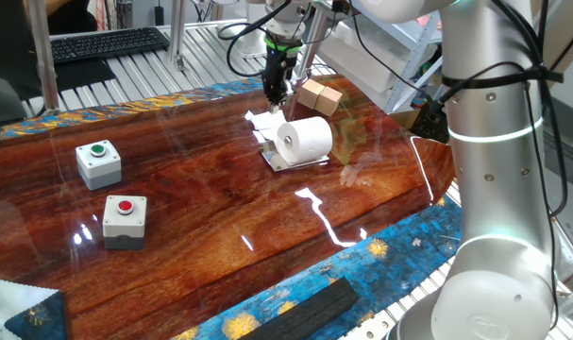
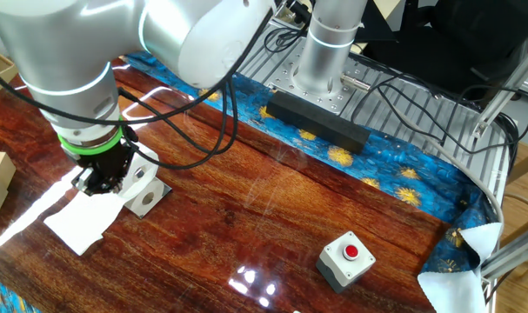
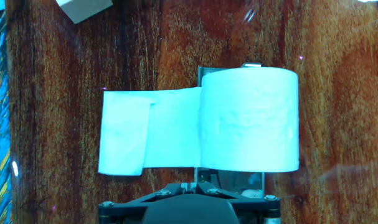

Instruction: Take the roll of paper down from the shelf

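Two button boxes, green (image 1: 98,161) and red (image 1: 125,219), show together only in one fixed view. Beyond them the roll of paper (image 1: 303,139) lies on the shelf (image 1: 284,161); the gripper (image 1: 275,93) hangs just behind it, jaws closed, empty. Hand view reveals the loose sheet (image 3: 150,131) trailing left.

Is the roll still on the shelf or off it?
On it. The roll lies on its side on the shelf, its loose sheet spread onto the table.
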